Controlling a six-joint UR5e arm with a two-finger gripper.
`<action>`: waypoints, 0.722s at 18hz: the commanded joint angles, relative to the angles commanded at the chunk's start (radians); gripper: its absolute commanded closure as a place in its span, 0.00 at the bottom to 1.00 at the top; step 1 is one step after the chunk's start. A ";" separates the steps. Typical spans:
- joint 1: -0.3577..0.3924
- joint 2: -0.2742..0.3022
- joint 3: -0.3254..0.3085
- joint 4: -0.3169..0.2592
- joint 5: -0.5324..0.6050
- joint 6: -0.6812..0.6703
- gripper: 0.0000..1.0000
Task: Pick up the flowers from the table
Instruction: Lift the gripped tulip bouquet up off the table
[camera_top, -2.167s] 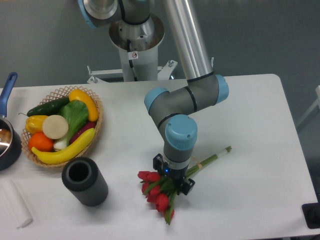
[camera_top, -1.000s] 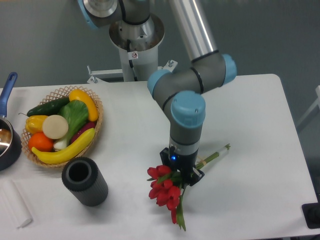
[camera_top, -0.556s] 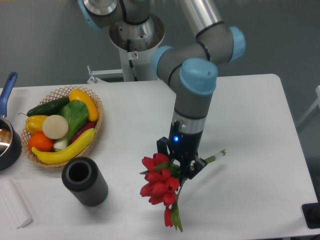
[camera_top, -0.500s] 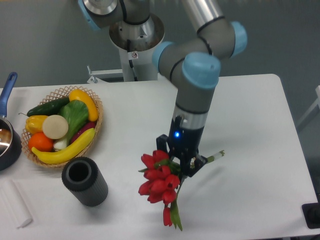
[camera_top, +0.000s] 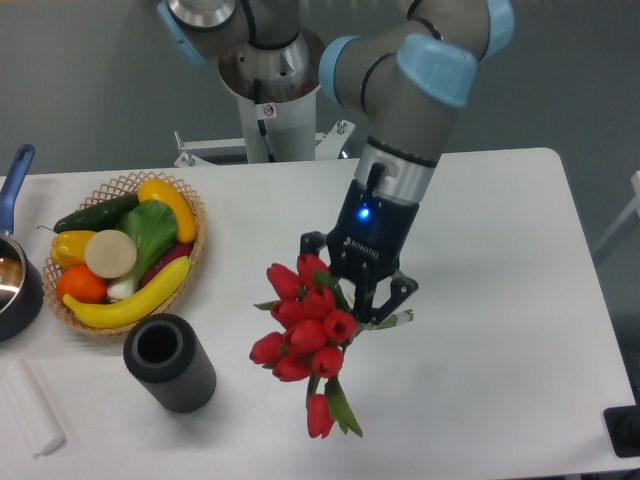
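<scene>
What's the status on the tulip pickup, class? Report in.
End effector shut on the tulips. Bunch lifted clear of the white table, blooms hanging low. Black cylinder and fruit basket off to the side, nothing in the way.

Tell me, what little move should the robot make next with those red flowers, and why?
Probably a short, steady lift straight up. The hand is shut on the bunch of red tulips with green stems, which hangs above the large white table. The lowest bloom droops down, so a bit more height should keep it off the tabletop.

the arm reaches down from above, its pincer (camera_top: 357, 292) pointing downward with jaws clamped together.
</scene>
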 joint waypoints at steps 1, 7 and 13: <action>0.012 0.000 -0.002 0.000 -0.037 -0.002 0.53; 0.037 0.005 0.000 0.000 -0.059 -0.002 0.53; 0.052 0.005 0.002 0.000 -0.108 0.000 0.53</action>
